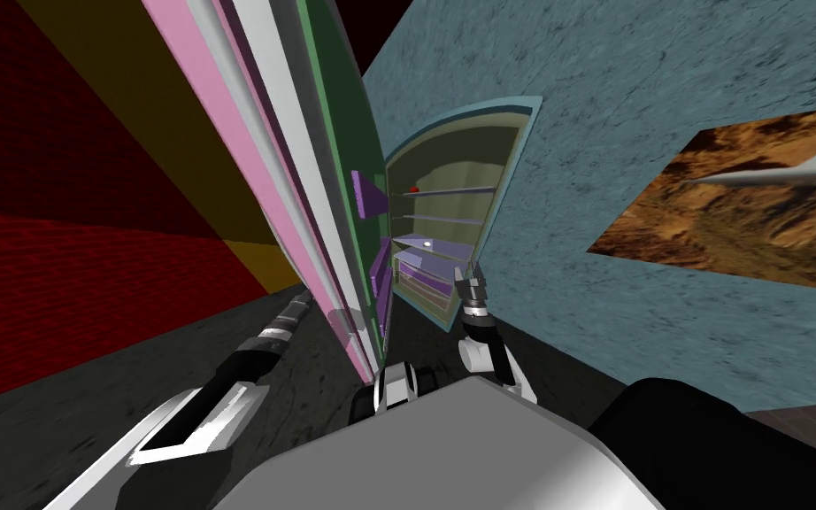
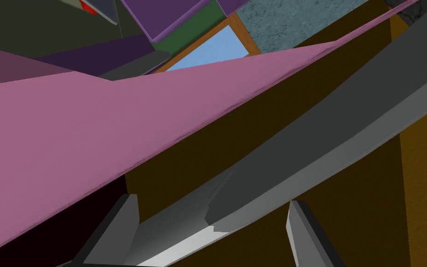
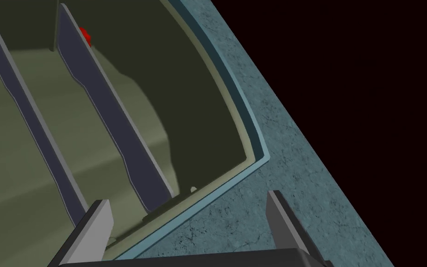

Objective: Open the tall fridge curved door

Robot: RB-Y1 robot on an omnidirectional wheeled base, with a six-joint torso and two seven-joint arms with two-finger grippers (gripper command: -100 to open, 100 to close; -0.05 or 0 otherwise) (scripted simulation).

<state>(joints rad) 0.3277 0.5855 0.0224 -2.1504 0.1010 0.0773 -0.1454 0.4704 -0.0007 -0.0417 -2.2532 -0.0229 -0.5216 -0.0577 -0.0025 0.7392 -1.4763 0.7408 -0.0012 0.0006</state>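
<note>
Door point(image 1: 344, 150) stands wide open, slanting from top centre to mid-frame in the head view, shelves point(image 1: 450, 190) bared to its right; opening looks all but done; left gripper point(image 2: 211, 200) spread, straddling the grey handle point(image 2: 328, 134) without clamping it; right gripper point(image 3: 187, 197) spread, empty, by the cabinet rim point(image 3: 254, 155); next, I judge, slip the left clear of the handle.

Head looks down; right wrist close (sharing fridge interior point(image 1: 455, 155)).

Open fridge interior point(image 1: 450, 177) clear ahead of right pincer point(image 3: 185, 197), shelves point(image 3: 115, 125) across it, door point(image 1: 335, 133) on the left.
</note>
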